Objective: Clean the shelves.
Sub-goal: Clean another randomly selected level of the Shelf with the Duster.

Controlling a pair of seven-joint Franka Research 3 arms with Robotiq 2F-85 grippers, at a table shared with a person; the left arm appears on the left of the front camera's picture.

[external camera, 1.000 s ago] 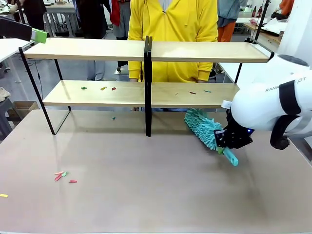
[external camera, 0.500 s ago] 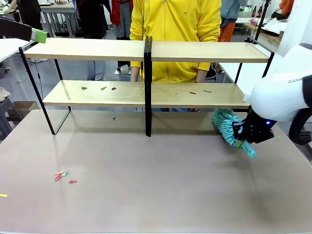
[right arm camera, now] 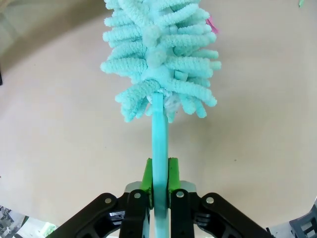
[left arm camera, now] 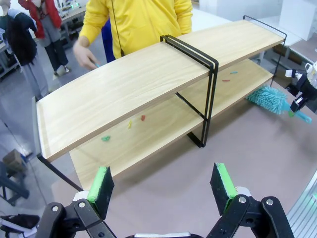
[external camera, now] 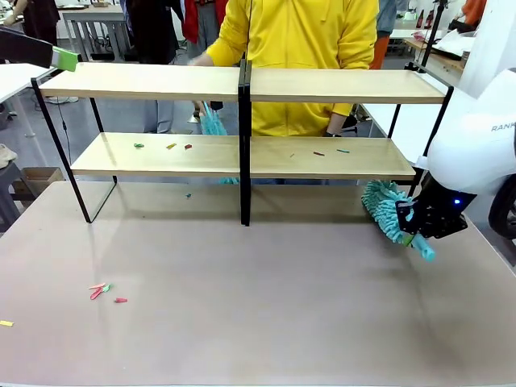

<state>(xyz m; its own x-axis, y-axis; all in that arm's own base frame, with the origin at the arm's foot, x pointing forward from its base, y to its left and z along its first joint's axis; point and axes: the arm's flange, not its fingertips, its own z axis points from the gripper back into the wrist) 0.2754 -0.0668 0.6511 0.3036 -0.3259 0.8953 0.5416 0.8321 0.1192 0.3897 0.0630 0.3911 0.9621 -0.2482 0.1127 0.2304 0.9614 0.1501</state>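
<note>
The right gripper [right arm camera: 159, 171] is seen in its wrist view clamped on the thin teal handle of a fluffy teal duster [right arm camera: 161, 54]. The handle is pinched between the 2 green pads and the head is held out over bare tabletop.

What that view leaves out is supplied by the front view. There the duster is held at the right end of the table [external camera: 242, 322], its head low and just beside the right end of the lower tier of the shelves [external camera: 161, 81], near the black frame leg. Whether the head touches the tabletop cannot be told.

The left gripper [left arm camera: 162, 183] is shown in its own wrist view spread wide, with nothing between its pads, raised above the table at the left end of the shelves.

The shelves are set across the far half of the table, as 2 tiers of light boards divided by a central black upright. Small coloured scraps [external camera: 165, 146] are scattered on the lower left board, and a few more on the lower right board. A cluster of red and green bits [external camera: 103, 289] lies on the table near its left front.

Behind the rack a person in a yellow top [external camera: 298, 40] is seen. The person's hand [left arm camera: 85, 55] is held out behind the upper left board. A second teal duster [external camera: 213, 122] is partly hidden by the boards and the upright.
</note>
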